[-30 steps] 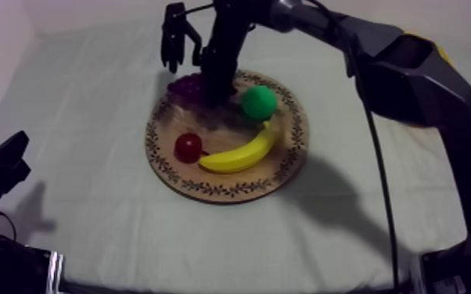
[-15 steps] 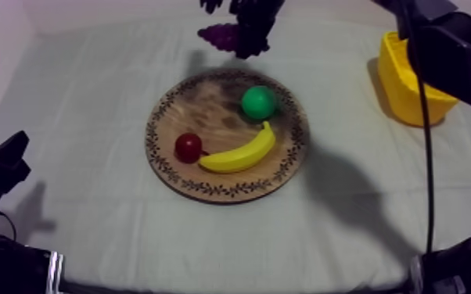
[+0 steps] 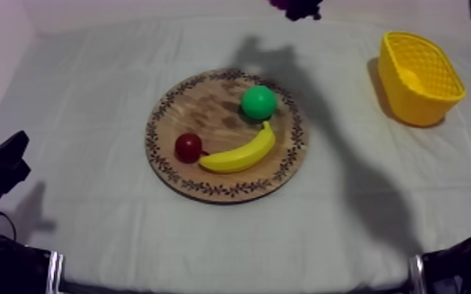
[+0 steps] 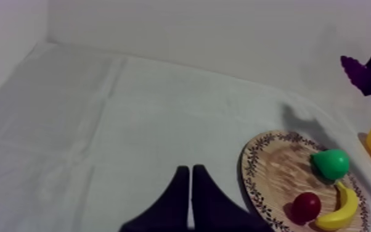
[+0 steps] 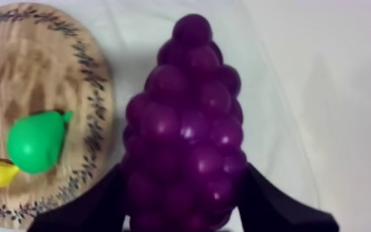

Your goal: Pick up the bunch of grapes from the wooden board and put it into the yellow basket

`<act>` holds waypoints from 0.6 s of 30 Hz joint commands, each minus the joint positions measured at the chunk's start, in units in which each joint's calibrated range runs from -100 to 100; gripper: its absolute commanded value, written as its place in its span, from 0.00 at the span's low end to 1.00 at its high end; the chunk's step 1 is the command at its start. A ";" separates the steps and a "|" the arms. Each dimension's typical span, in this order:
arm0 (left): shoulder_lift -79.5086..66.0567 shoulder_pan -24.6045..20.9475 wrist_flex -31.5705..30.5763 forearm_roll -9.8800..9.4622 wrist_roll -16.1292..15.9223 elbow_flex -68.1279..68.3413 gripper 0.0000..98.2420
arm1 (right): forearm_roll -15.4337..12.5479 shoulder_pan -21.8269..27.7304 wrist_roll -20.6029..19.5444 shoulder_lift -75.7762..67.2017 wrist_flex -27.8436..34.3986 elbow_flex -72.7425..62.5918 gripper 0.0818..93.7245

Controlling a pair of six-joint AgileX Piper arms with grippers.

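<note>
The purple bunch of grapes (image 5: pixel 185 129) hangs in the air, with my right gripper (image 5: pixel 185 213) shut on it, one black finger (image 5: pixel 89 207) on each side. In the top view the grapes (image 3: pixel 293 7) are high above the cloth behind the wooden board (image 3: pixel 207 109). The yellow basket (image 3: pixel 420 78) stands at the right, away from the grapes. My left gripper (image 4: pixel 190 197) rests shut near the table's left front, its fingers together as a wedge. From there the grapes (image 4: pixel 357 71) show held above and beyond the board (image 4: pixel 274 166).
On the board lie a green pear (image 3: pixel 259 102), a small red fruit (image 3: pixel 188 147) and a banana (image 3: pixel 242 155). The grey-white cloth around the board is bare. My left arm (image 3: pixel 0 168) sits low at the left edge.
My right gripper lifted the grapes off the board and carried them up and to the right. The arm no longer covers the basket. The left arm has not moved.
</note>
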 commanded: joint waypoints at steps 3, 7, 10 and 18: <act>0.00 -0.03 0.02 0.02 0.01 -0.03 0.00 | 0.56 2.74 -1.88 -6.62 -3.13 9.81 0.21; 0.00 -0.03 0.02 0.02 0.01 -0.03 0.00 | 1.37 4.84 -3.62 -12.05 -6.39 17.98 0.21; 0.00 -0.03 0.02 0.02 0.01 -0.03 0.00 | 2.23 6.44 -5.47 -15.77 -9.11 23.94 0.21; 0.00 -0.03 0.02 0.02 0.01 -0.03 0.00 | 5.08 11.99 -11.01 -24.07 -16.48 37.20 0.21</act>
